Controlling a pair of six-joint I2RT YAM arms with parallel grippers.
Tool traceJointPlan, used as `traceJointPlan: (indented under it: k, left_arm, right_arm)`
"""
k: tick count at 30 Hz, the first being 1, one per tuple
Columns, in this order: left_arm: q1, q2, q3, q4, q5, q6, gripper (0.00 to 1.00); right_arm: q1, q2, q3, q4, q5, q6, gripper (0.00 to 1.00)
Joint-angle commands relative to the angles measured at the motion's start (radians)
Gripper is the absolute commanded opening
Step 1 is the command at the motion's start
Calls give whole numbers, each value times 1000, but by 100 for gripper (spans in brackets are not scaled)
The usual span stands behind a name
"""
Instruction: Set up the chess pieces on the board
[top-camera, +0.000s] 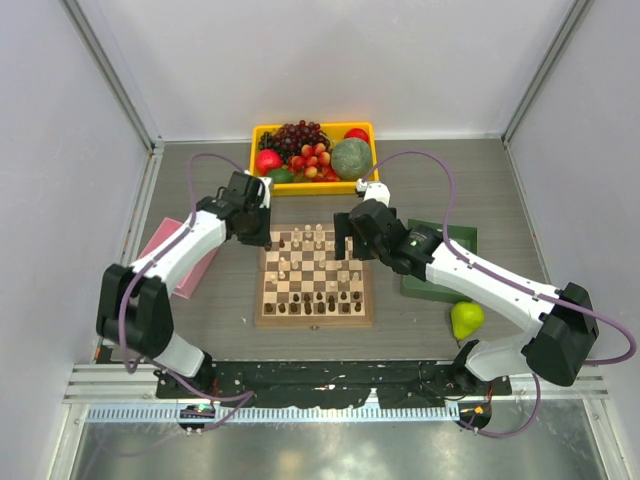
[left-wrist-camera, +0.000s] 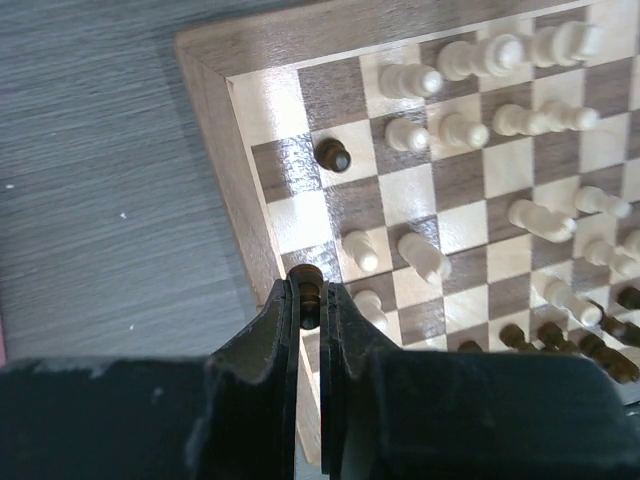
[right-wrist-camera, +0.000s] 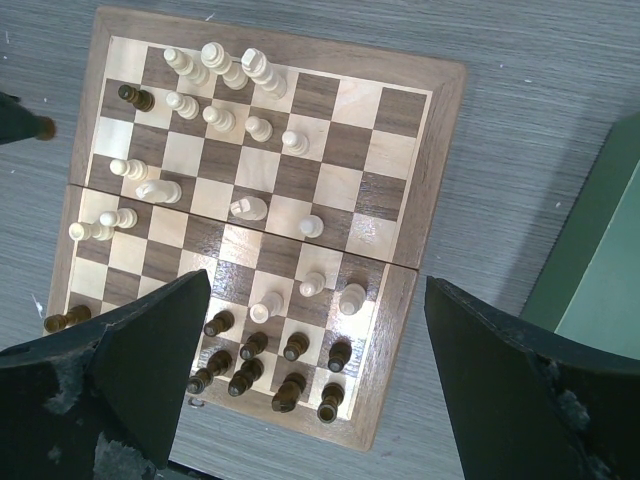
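The board (top-camera: 264, 318) lies between both arms. Cream-white chess pieces (top-camera: 305, 240) crowd its far rows, and dark brown ones (top-camera: 318, 300) stand along the near rows. My left gripper (left-wrist-camera: 311, 300) is shut on a dark brown chess piece (left-wrist-camera: 306, 284), held over the board's left border (left-wrist-camera: 215, 110). One other dark piece (left-wrist-camera: 334, 154) stands alone among the white ones near that corner. My right gripper (right-wrist-camera: 315, 285) hangs open above the board's right half (right-wrist-camera: 440, 150), with nothing between its fingers. Below it are several dark pieces (right-wrist-camera: 290, 350).
A yellow tray (top-camera: 262, 135) of fruit stands behind the board. A pink tray (top-camera: 175, 262) lies to the left under the left arm. A green tray (top-camera: 440, 285) is on the right, with a pear (top-camera: 466, 318) in front of it.
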Motion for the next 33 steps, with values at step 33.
traceJointPlan:
  k: [33]
  left_arm:
    - [-273,-178,-207,12,-100,-123,3]
  right_arm:
    - [0,41,20,23,-6,23,95]
